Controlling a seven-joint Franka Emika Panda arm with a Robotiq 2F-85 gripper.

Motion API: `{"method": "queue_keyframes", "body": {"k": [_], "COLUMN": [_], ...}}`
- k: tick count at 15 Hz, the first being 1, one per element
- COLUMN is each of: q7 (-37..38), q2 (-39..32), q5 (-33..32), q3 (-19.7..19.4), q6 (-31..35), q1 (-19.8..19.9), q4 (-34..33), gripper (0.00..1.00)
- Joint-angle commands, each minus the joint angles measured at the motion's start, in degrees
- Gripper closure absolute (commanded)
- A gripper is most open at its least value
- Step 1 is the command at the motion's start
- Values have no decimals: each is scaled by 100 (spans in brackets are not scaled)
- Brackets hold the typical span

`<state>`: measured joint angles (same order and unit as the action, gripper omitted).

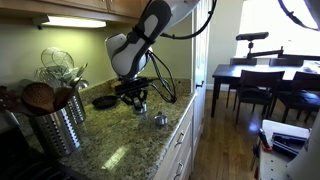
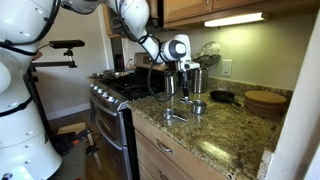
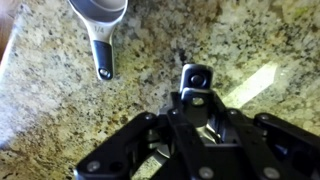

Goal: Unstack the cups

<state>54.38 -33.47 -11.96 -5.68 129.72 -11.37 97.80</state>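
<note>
Nearest the lens, jaws partly closed above granite desk; pinching a silver item. Handled silver cup lying just ahead. In an exterior view, second cup near them on desk.

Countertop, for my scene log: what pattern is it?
Speckled tan-and-black granite countertop, clearest in the wrist view.

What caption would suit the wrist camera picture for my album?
Gripper over a speckled granite counter, a handled metal cup at the picture's top edge.
</note>
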Motion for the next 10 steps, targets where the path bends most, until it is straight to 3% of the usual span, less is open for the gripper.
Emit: {"method": "queue_keyframes", "body": {"k": [1,2,4,5,10], "q7": [151,148,145,146,146], "q2": [169,167,161,160,170], "q5": [-108,-100,-93,-92,-93], "q3": [-96,-90,-81,-78,-80], "q6": [-252,-262,-281,-288,-302], "q1": [-122,-119,-121,-125,-135], "q4": [63,67,72,72,75], "gripper": [71,66,39,33,23]}}
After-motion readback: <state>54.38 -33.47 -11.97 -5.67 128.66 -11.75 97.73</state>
